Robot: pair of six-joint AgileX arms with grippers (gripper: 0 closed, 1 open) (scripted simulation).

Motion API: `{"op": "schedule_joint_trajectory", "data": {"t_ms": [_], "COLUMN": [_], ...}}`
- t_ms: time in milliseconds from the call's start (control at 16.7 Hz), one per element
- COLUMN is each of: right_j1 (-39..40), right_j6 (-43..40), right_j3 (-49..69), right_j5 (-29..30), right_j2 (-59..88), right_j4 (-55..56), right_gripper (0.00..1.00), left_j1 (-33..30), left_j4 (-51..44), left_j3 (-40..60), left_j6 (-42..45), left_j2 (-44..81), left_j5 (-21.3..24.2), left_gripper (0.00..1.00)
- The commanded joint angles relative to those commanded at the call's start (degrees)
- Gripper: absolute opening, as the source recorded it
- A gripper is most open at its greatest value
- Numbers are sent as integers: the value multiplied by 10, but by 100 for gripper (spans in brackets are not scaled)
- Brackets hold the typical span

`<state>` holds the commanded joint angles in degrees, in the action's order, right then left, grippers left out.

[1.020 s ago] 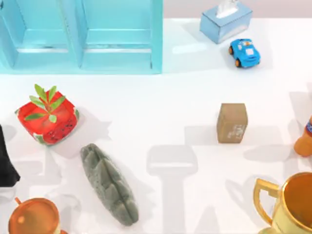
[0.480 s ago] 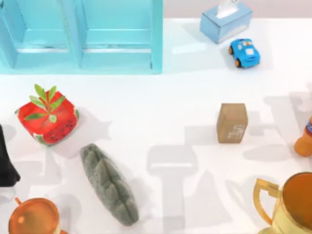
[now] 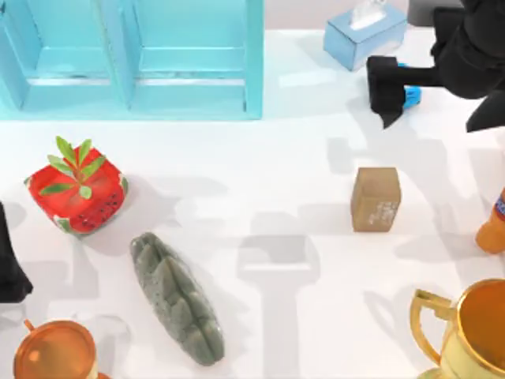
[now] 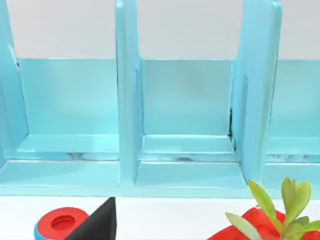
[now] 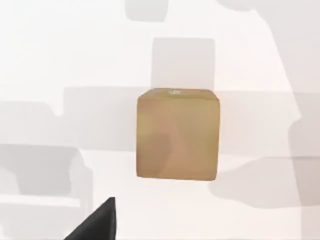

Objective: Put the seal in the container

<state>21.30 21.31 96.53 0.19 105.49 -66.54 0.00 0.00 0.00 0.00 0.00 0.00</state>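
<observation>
Tan-brown and cardboard-coloured, the seal (image 3: 375, 199) stands alone on the white tabletop (image 3: 276, 158), right of centre, with faint white marks on the face turned toward the bottom edge of the top view. In the right wrist view the seal (image 5: 177, 134) sits just ahead of the camera, untouched, with one dark fingertip (image 5: 97, 222) cut off at the picture's edge.

The right gripper (image 3: 387, 91) reaches in from the top right corner, well above the seal and not touching it; its black body hides most of a blue toy car (image 3: 411, 95), of which only a sliver shows. Whether its fingers are apart or together cannot be told.

The turquoise container (image 3: 130, 59) stands along the far edge at the left, its upper part cut off; the left wrist view shows its open compartments (image 4: 187, 115) side by side.

The left gripper (image 3: 12, 260) is parked at the left edge, mostly out of frame, its fingers impossible to judge.

A grey ridged lump (image 3: 175, 298), a red planter (image 3: 76, 193), a tissue box (image 3: 364, 35), and a gold cup (image 3: 469, 328), partly cropped, stand around.
</observation>
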Motion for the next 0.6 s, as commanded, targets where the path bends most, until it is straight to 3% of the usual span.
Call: {"op": "schedule_joint_trajectory", "data": {"t_ms": [300,600], "right_j1": [30,33], "right_j6": [38,44], "right_j3": [136,154], "right_j5": [-3,-3], "right_j2": [157,179], "right_j4": [-104,-120], "right_gripper": [100,100], "left_j1": [0,0], "left_j4": [0,0], "left_j3": [0,0], "left_j6": [0,0], "left_j2": [0,0], "left_j5": [0,0], "left_gripper": [100,100]}}
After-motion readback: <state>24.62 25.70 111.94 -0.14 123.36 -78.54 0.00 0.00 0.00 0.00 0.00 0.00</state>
